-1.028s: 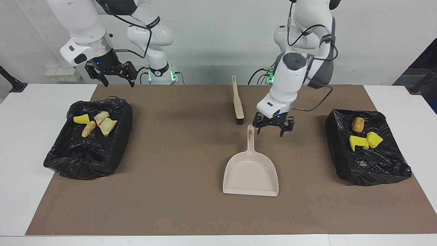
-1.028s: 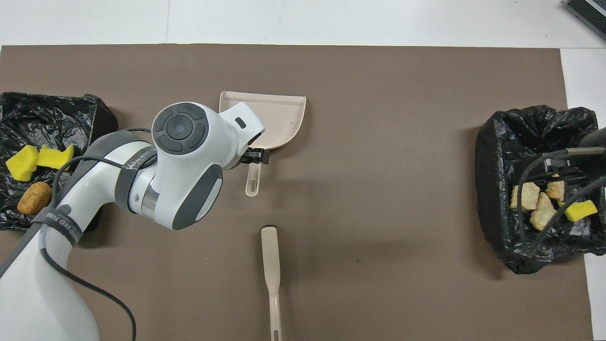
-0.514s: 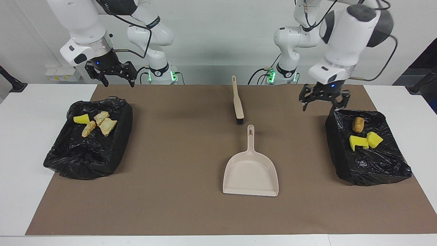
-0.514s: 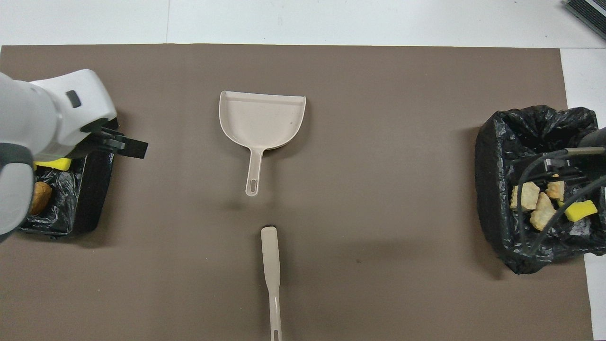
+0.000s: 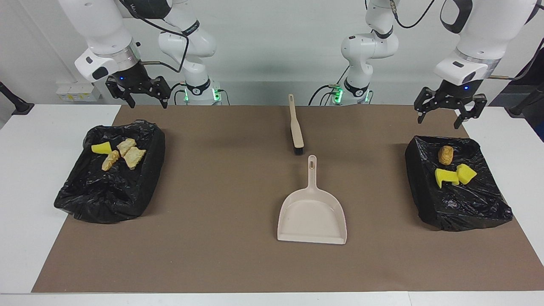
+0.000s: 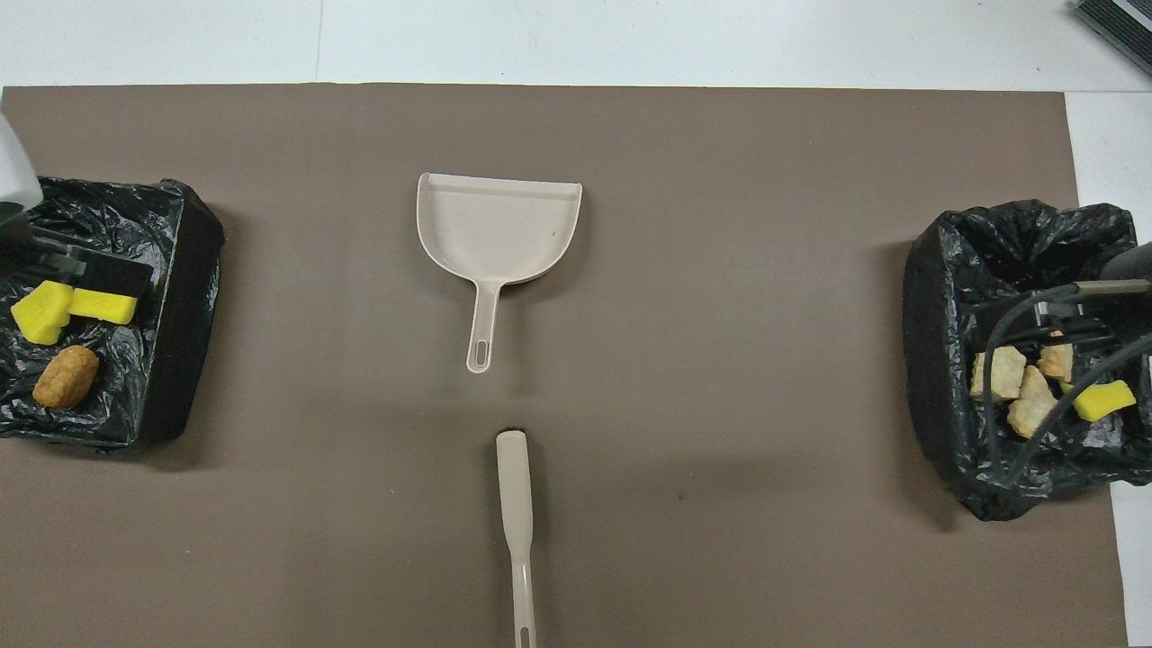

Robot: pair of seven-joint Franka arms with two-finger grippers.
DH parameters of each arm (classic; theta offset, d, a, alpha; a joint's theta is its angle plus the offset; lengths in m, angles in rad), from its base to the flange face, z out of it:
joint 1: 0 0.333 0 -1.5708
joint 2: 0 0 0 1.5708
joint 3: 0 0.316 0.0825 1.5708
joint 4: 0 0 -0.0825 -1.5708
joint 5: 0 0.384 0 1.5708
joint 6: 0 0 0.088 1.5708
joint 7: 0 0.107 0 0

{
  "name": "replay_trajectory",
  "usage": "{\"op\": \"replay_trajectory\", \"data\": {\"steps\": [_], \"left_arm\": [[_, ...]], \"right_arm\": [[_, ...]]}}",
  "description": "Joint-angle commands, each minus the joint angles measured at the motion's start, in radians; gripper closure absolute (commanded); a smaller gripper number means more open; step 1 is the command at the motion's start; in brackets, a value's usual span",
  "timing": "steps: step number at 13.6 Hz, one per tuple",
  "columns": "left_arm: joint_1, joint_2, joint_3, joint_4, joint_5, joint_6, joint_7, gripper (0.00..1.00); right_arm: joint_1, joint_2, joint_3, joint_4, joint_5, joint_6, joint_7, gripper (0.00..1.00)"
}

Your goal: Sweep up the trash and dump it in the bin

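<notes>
Facing view: trash (image 5: 119, 155) lies binned (both tools gaping).

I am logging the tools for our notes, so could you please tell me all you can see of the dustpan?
The dustpan is beige, plastic by its look, with a shallow scoop and a slim handle with a hanging slot at its end. It lies flat and empty on the brown mat, handle toward the robots, pointing at the brush, apart from it. No gripper touches it.
</notes>
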Motion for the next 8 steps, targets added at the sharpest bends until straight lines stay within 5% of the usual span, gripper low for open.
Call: {"op": "replay_trajectory", "data": {"steps": [1,8], "left_arm": [[0.042,-0.005,-0.008,0.013,-0.029,-0.025,0.028,0.00],[0.078,-0.052,0.004,0.010,-0.063,-0.057,0.019,0.00]], "right_arm": [[-0.013,-0.018,0.005,-0.022,0.019,0.013,-0.021,0.00],[-0.012,-0.018,0.005,-0.022,0.019,0.013,-0.021,0.00]]}}
